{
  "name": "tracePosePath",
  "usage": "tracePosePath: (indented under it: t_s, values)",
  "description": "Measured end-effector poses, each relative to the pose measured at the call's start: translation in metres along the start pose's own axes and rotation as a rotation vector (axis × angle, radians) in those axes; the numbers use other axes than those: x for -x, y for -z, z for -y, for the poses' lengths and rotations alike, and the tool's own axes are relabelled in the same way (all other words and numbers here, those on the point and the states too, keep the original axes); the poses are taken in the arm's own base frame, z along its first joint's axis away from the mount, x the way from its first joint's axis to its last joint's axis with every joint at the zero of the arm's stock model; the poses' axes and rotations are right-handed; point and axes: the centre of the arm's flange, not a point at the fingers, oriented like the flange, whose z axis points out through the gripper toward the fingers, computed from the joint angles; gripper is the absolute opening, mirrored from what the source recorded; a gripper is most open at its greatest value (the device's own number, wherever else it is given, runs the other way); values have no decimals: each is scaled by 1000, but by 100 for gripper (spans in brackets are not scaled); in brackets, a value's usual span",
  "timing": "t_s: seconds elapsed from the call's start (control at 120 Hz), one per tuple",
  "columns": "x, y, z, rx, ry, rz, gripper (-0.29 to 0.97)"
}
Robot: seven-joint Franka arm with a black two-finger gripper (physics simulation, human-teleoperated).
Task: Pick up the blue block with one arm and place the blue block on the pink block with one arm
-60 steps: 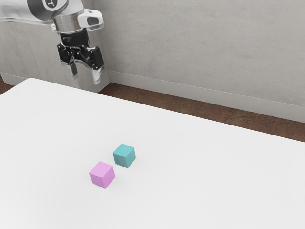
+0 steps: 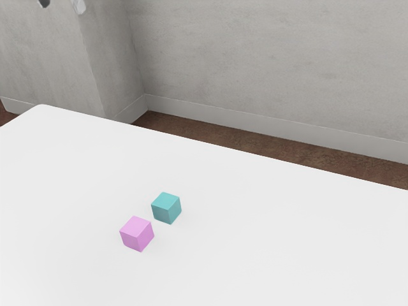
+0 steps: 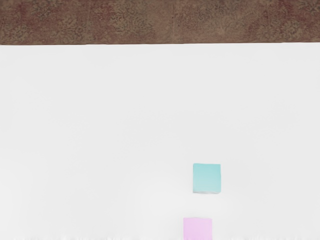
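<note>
Blue block (image 2: pixel 166 207) (image 3: pixel 206 178) sits flat on the white table (image 2: pixel 287 242), a cube with no long axis. Its sides run parallel to those of the pink block (image 2: pixel 136 233) (image 3: pixel 197 229), just beside it but apart. The gripper (image 2: pixel 60 4) hangs high at the exterior view's upper left edge; wide or narrow, I cannot tell.

No text, label, brand, number or sign can be read; the blue block (image 2: pixel 166 207), the pink block (image 2: pixel 136 233) and the white table (image 2: pixel 287 242) are plain.
</note>
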Motion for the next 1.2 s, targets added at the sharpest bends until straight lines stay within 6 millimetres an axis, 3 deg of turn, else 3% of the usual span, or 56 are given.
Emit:
tracePosePath:
  t_s: [0.033,0.142,0.225,0.325,0.442,0.592,0.667,0.775,1.2]
  values:
    - [-9,-15,-17,-23,-28,33,68]
    - [-44,-104,-69,-80,-112,196,68]
    - [-71,-188,-44,-113,-66,313,68]
    - [-72,-276,-25,-78,-40,424,68]
    - [-69,-345,-21,-49,-39,467,68]
    - [-72,-433,-31,-39,-67,500,68]
    - [-58,-463,-34,-19,-77,511,68]
    - [-24,-487,-39,22,-104,490,68]
    - [-2,-543,-76,101,-202,329,68]
